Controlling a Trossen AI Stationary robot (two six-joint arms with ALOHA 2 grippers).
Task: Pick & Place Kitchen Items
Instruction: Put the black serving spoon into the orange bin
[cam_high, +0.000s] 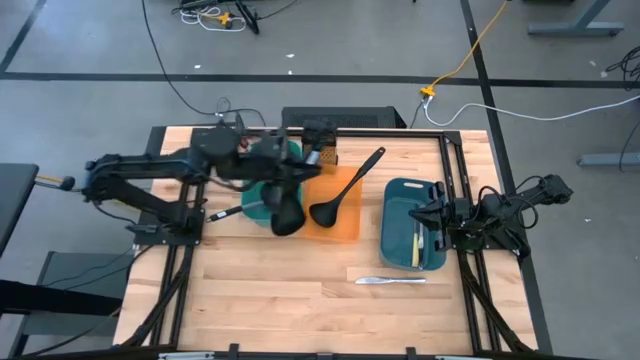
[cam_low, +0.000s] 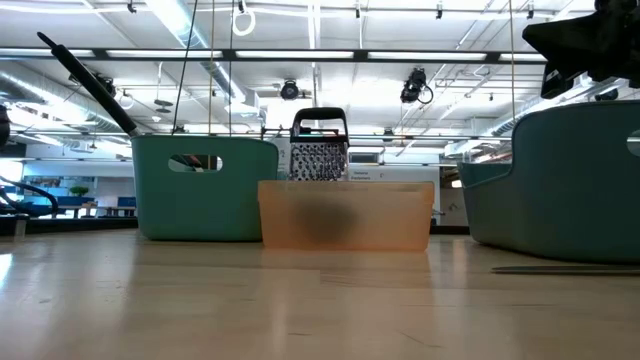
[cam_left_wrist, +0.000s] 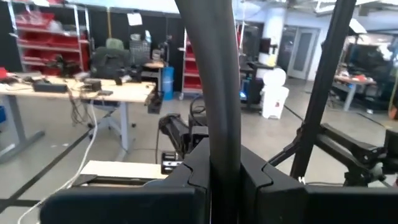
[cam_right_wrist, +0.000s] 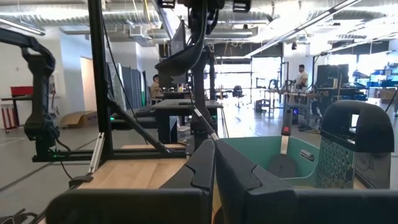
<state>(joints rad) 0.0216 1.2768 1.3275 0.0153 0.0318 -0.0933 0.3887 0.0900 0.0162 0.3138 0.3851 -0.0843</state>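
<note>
The left end effector (cam_high: 283, 172) hangs at the upper centre of the high view, above the teal tray (cam_high: 262, 200), clenched on the handle of a black ladle (cam_high: 285, 215) whose bowl dangles just below it. A second black ladle (cam_high: 340, 192) lies slantwise in the orange tray (cam_high: 348, 228) immediately to the right. The right end effector (cam_high: 428, 212), fingers pressed together on nothing, rests at the right edge of the blue tray (cam_high: 400, 195), where pale-yellow cutlery (cam_high: 416, 245) lies. A silvery knife (cam_high: 390, 281) lies on the wooden bench (cam_high: 300, 300) below that tray. Cables trail over the grey floor (cam_high: 350, 40) beyond.
</note>
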